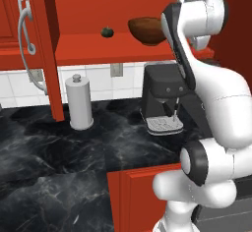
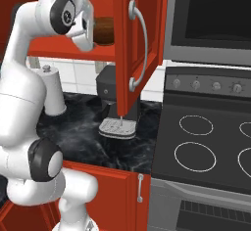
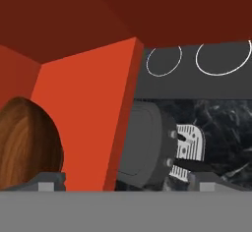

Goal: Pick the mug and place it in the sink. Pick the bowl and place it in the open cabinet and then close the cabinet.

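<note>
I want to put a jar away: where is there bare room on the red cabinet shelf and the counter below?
The red shelf is bare left of the small dark green round object. Its right end is crowded by the brown wooden bowl. The black marble counter is bare in front of the white canister and black coffee machine.

Illumination is even and diffuse with no visible source, rendered edges are sharp without blur or lens distortion, soft shading darkens the cabinet (image 1: 123, 49) interior, and the black marble counter (image 1: 54, 162) shows only faint sheen, no glare.
</note>
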Robot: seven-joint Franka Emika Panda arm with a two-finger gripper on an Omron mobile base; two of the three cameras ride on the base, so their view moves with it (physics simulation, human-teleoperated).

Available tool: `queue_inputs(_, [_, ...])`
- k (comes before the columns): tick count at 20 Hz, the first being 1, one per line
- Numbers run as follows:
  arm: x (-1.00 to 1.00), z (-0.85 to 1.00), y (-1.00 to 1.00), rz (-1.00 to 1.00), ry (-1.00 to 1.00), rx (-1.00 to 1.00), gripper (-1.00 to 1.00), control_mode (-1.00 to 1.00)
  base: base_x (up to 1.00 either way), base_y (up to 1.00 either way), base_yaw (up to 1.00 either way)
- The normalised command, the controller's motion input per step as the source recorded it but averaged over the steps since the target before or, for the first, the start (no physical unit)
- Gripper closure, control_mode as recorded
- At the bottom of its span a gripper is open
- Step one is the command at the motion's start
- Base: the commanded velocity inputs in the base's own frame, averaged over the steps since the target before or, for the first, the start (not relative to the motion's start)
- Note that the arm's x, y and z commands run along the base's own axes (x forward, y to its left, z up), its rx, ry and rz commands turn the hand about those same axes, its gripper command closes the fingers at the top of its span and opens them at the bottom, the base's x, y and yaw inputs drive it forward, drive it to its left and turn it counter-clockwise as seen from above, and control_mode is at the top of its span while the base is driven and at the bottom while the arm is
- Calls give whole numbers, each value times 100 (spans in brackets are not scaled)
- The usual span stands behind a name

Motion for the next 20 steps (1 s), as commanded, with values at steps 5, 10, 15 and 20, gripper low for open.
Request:
queue_inputs(5, [-100,0,0,0,-24,0,-100,-100,0,0,0])
queue_inputs(10, [-99,1,2,0,-11,0,-100,-100,0,0,0])
queue_inputs(15, [-98,0,19,0,0,0,-100,-100,0,0,0])
queue_inputs(20, [-79,1,69,0,-5,-1,-100,-100,0,0,0])
